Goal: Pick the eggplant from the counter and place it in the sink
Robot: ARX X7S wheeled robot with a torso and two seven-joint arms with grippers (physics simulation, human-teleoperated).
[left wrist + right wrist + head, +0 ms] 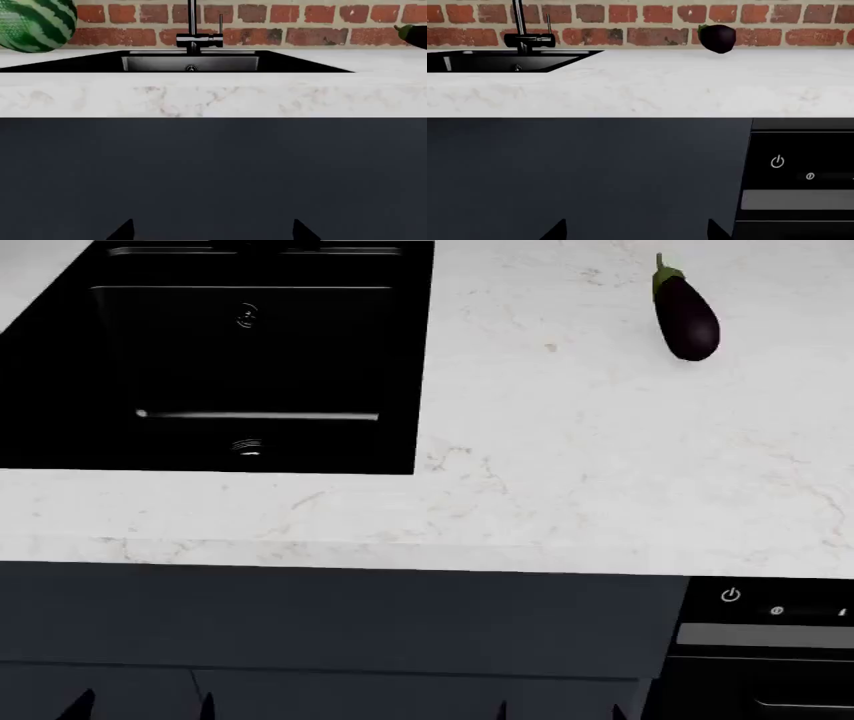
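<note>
The eggplant [686,315], dark purple with a green stem cap, lies on the white marble counter [561,450] at the far right, well right of the sink [227,360]. It also shows in the right wrist view [717,37] by the brick wall, and at the edge of the left wrist view [415,34]. The black sink shows in the left wrist view [187,61] with its faucet [193,30]. My left gripper [140,708] and right gripper [558,710] are both open and empty, low in front of the dark cabinet, below counter height.
A watermelon [33,22] sits on the counter left of the sink. A dark appliance panel with a power symbol [767,640] is under the counter at the right. A brick wall [640,22] backs the counter. Dark cabinet fronts [334,625] face both grippers.
</note>
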